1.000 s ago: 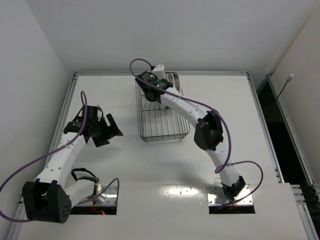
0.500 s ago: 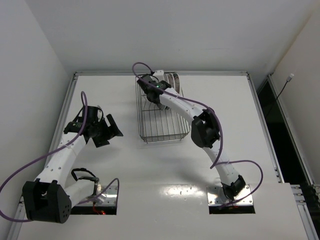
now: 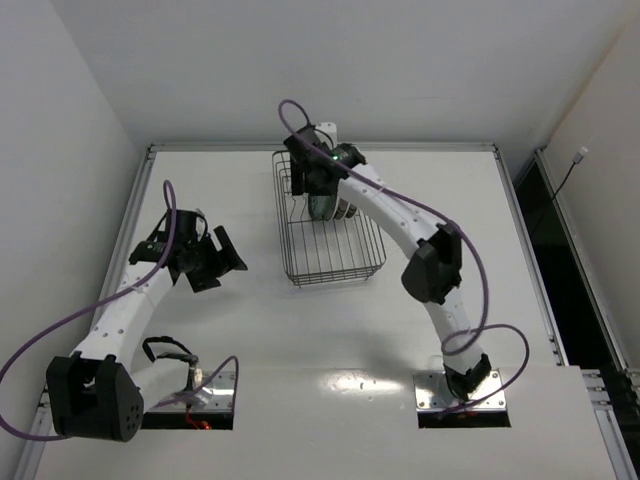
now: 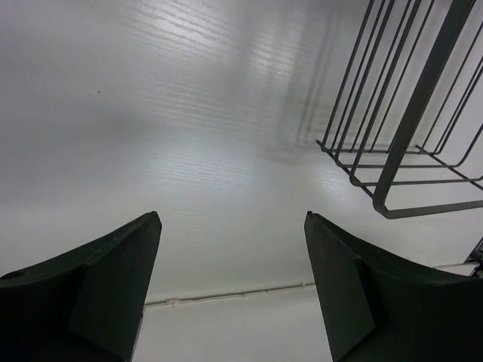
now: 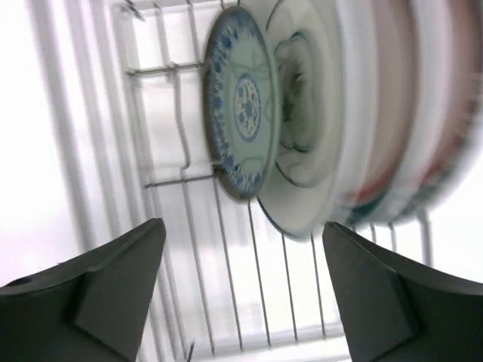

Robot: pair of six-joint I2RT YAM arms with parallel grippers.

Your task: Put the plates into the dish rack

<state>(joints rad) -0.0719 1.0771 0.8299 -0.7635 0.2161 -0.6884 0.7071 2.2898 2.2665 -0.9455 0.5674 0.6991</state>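
The plates stand on edge side by side in the far end of the black wire dish rack [image 3: 335,262]. In the right wrist view a small teal patterned plate [image 5: 240,105] is nearest, then a pale greyish one [image 5: 306,162], then blurred white ones with green-and-red rims [image 5: 411,128]. My right gripper [image 5: 241,230] hovers above them over the rack wires [image 5: 256,294], jaws wide open and empty. From above, the right gripper [image 3: 319,188] covers part of the plates [image 3: 338,209]. My left gripper [image 3: 222,272] hangs open and empty left of the rack.
In the left wrist view the left gripper [image 4: 232,220] looks at bare white table with the rack's corner [image 4: 400,151] at the upper right. White walls close the table at the back and left. The near half of the rack holds nothing.
The right gripper went from shut to wide open, letting go of a plate in the rack, and its arm rose a little. The left arm has not moved.
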